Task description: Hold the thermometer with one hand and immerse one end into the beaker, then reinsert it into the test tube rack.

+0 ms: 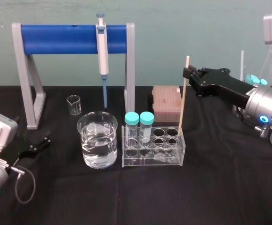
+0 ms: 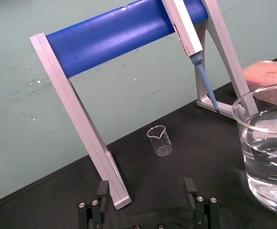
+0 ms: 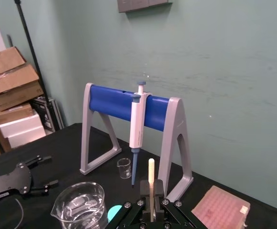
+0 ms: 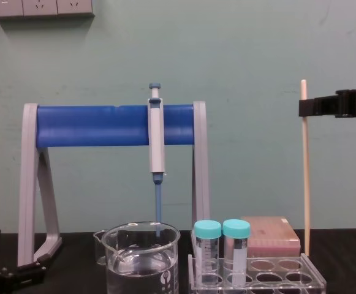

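- Cream thermometer (image 1: pixel 184 96): a long, very thin, straight rod standing nearly upright, its lower end at the back right hole of the test tube rack (image 1: pixel 150 161); whether it is seated there cannot be told.
- Right gripper (image 1: pixel 188 74): black fingers pinched on the thermometer close to its top end, reaching in from the right, well above the table.
- Beaker (image 1: pixel 98 140): wide clear glass, partly filled with clear liquid, just left of the rack and apart from the thermometer.
- Two teal-capped tubes (image 1: pixel 139 118): upright in the rack's left holes.
- Left gripper (image 1: pixel 46 139): fingers spread and holding nothing, low over the black table (image 1: pixel 126 197), left of the beaker.
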### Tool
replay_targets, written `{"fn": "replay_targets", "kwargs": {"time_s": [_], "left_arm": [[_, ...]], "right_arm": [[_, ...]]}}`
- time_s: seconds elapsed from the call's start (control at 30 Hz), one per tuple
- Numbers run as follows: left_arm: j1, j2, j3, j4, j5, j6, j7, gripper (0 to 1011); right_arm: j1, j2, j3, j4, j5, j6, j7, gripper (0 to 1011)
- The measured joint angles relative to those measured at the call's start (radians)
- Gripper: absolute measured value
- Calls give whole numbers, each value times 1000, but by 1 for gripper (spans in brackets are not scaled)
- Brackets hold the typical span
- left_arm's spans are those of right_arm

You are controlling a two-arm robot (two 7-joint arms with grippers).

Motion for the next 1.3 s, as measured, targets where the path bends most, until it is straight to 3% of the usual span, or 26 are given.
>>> {"fn": "replay_targets", "kwargs": {"time_s": [0.53,1.3], "left_arm": [[0,0,0,0,0,0,0,1004],[0,0,0,0,0,0,0,1004]], "right_arm": [[70,-44,-57,121,-36,-24,92,55],[66,-66,-80,203,-83,-48,119,55]]}}
